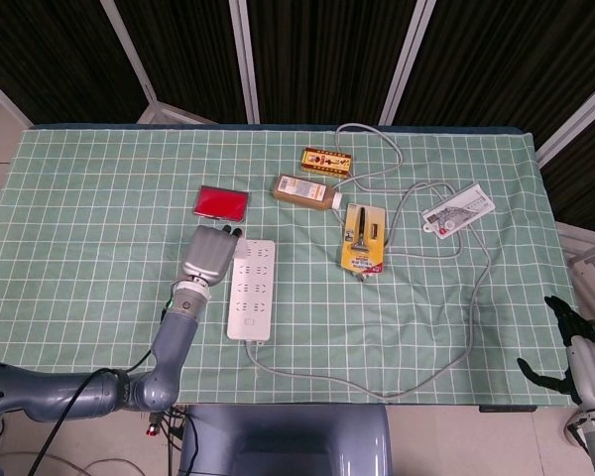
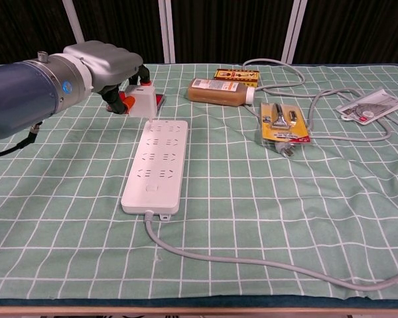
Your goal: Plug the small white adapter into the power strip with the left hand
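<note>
The chest view showed the left hand gripping the small white adapter above the power strip's far end, while only the head view caught the right hand, open, off the table's edge.

The grey left hand reaches forward from a blue-grey forearm, its back turned upward and its orange-tipped fingers curled downward in a pinching grip. The right hand hangs off the table's near right edge, low and well apart from the left, its dark fingers spread and holding nothing.
</note>
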Controlling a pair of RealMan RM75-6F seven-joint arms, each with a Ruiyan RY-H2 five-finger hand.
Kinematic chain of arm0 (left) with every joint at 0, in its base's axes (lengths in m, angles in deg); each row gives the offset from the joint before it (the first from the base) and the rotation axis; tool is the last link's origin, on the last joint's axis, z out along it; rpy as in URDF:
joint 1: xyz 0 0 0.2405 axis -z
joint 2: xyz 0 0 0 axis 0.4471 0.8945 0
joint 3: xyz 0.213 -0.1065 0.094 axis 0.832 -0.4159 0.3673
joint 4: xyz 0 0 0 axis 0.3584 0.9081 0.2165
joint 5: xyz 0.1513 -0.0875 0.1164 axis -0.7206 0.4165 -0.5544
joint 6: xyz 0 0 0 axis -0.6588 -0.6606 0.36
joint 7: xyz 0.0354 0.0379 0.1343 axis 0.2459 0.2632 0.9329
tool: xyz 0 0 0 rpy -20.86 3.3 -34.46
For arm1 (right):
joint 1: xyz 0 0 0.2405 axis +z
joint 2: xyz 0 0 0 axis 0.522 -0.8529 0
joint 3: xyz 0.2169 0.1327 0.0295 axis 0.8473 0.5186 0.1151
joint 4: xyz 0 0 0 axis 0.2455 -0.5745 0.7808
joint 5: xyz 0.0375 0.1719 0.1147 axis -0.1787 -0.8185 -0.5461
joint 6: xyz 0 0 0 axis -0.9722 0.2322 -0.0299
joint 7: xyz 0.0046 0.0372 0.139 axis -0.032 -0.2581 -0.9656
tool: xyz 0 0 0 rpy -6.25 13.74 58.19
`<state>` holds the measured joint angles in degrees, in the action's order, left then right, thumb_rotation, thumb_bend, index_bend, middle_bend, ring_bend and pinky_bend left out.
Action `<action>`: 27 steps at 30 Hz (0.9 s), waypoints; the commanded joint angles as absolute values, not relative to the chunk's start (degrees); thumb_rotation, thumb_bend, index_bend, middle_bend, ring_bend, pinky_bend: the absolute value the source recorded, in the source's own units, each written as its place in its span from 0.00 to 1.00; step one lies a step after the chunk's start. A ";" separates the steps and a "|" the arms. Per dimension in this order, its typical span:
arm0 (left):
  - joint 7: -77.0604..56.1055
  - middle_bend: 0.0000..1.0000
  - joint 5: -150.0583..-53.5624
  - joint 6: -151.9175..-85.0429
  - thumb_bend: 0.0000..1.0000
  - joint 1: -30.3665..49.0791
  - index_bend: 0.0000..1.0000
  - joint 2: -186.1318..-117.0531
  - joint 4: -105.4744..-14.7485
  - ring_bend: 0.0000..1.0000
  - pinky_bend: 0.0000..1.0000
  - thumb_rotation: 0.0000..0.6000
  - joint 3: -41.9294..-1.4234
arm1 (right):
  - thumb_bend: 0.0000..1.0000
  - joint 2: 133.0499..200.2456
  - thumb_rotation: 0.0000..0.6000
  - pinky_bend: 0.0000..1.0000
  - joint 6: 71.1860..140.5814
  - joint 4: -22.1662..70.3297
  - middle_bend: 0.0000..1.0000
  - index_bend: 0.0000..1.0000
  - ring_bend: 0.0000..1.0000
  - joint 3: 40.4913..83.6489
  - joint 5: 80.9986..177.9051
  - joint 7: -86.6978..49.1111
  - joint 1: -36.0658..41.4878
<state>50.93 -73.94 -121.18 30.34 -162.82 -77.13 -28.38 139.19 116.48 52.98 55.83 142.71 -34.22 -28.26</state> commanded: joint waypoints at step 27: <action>54.56 0.80 -67.85 -122.60 0.72 34.27 0.68 -165.62 -76.82 0.91 0.97 1.00 -26.26 | 0.34 138.84 1.00 0.00 115.77 53.20 0.00 0.00 0.00 55.91 142.32 -34.99 -28.10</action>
<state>54.57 -67.87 -122.59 34.26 -165.61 -76.82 -26.28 138.84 115.77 53.20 55.91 142.32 -34.99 -28.11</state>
